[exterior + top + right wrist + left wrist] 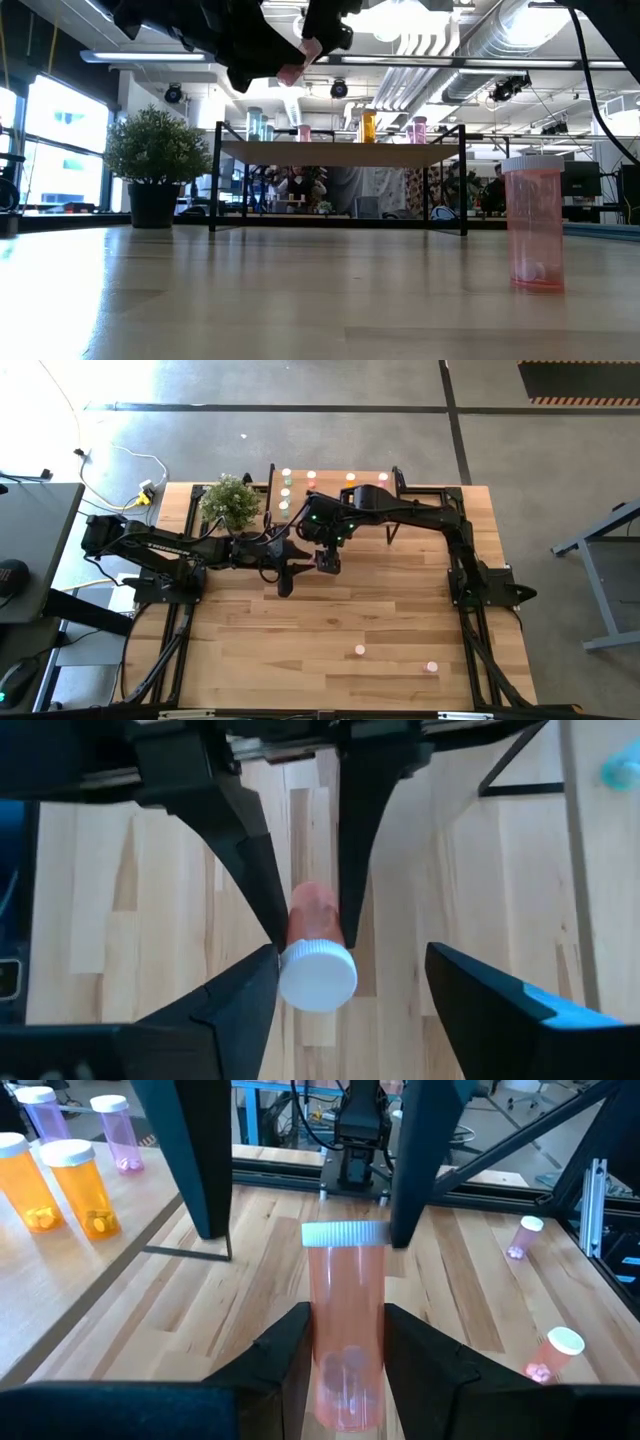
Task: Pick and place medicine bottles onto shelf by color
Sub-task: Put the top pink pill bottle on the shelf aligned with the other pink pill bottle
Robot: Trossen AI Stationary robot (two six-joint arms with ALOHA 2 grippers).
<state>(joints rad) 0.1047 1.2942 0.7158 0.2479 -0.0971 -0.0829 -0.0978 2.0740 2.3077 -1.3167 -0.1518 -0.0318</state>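
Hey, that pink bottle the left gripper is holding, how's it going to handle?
Probably light: the pink bottle looks see-through and nearly empty. Likely slippery, with smooth round walls in the left gripper. Laid down, it would probably roll.

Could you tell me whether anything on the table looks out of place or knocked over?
Yes: two pink bottles sit alone near the table's front edge, far from the shelf. Neither is tipped over.

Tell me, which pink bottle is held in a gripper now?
The pink bottle clamped between the left gripper's fingers above the table's middle. The other two pink bottles rest on the table near its front edge.
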